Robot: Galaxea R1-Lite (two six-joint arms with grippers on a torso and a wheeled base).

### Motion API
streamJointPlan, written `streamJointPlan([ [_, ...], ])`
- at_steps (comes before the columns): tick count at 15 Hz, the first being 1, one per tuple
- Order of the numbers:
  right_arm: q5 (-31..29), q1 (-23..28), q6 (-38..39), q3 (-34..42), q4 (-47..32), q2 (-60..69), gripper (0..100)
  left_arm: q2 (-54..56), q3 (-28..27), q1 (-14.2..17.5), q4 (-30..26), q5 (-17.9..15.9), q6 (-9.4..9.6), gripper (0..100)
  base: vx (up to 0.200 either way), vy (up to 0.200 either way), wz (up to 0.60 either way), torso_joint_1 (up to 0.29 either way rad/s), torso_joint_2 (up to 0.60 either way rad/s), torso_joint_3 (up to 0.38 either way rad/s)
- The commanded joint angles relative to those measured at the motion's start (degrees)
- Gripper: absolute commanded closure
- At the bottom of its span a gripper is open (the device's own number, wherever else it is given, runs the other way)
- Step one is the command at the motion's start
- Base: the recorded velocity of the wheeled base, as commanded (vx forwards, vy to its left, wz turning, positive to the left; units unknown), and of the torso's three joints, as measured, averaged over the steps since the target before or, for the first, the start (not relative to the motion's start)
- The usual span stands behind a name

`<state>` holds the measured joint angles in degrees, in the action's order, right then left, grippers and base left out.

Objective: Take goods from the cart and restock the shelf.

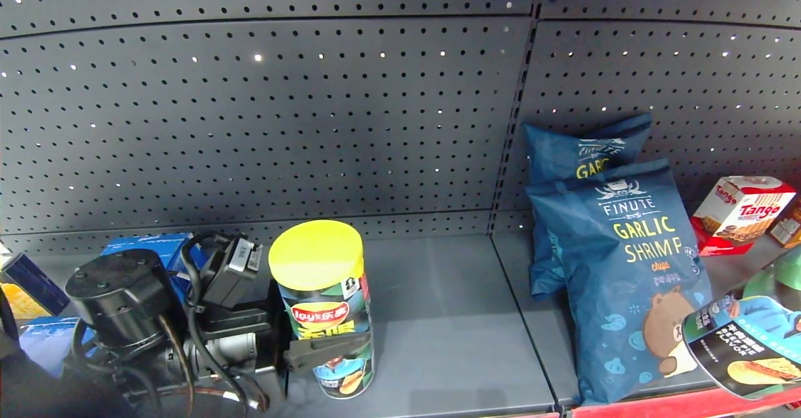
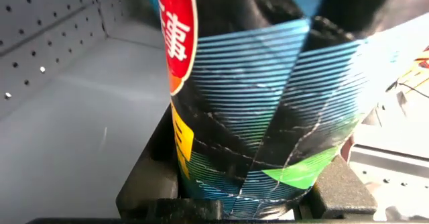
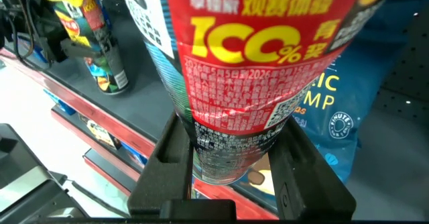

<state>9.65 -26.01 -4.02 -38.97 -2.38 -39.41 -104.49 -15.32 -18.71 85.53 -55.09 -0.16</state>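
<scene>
A chips can with a yellow lid (image 1: 325,305) stands upright on the grey shelf (image 1: 450,330), left of the middle. My left gripper (image 1: 331,343) is shut on its lower half, one finger (image 1: 328,348) crossing the front of it. The left wrist view shows this can (image 2: 241,103) squeezed between the fingers (image 2: 144,184). My right gripper (image 3: 234,177) is shut on a second can with a green lid (image 1: 744,343), held tilted at the shelf's front right corner. In the right wrist view that red-printed can (image 3: 255,83) rises between the fingers (image 3: 301,170), with the yellow-lidded can (image 3: 87,36) farther off.
Two blue chip bags (image 1: 626,268) lean against the pegboard right of the shelf divider. Behind them to the right stands a red and white wafer box (image 1: 741,214). Blue boxes (image 1: 150,249) sit behind my left arm. Bare shelf lies between the can and the bags. A red strip (image 1: 657,405) marks the front edge.
</scene>
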Motion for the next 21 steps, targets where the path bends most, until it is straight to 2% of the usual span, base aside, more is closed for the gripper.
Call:
streamJointPlan([
  [1,0.0,0.6,0.0,-0.1,0.0,0.0,100,-4.6,1.2,0.0,1.6,0.0,-0.02,100,0.0,0.0,0.0,0.0,0.0,0.0],
  [5,0.0,0.6,0.0,0.0,0.0,0.0,100,-8.2,2.1,0.1,4.5,0.1,-0.02,100,0.0,0.0,0.0,0.0,0.0,0.0],
  [6,0.0,0.6,0.0,0.0,0.0,0.0,100,-8.4,2.0,0.0,4.5,0.1,-0.02,0,0.0,0.0,0.0,0.0,0.0,0.0],
  [12,0.0,0.6,0.1,0.2,-0.1,0.0,100,-6.3,3.0,-0.4,4.5,0.2,-0.02,0,0.0,0.0,0.0,0.0,0.0,0.0],
  [21,0.0,0.6,0.3,0.6,-0.1,0.0,100,2.3,3.6,0.2,4.5,2.7,-0.72,0,0.0,0.0,0.0,0.0,0.0,0.0],
])
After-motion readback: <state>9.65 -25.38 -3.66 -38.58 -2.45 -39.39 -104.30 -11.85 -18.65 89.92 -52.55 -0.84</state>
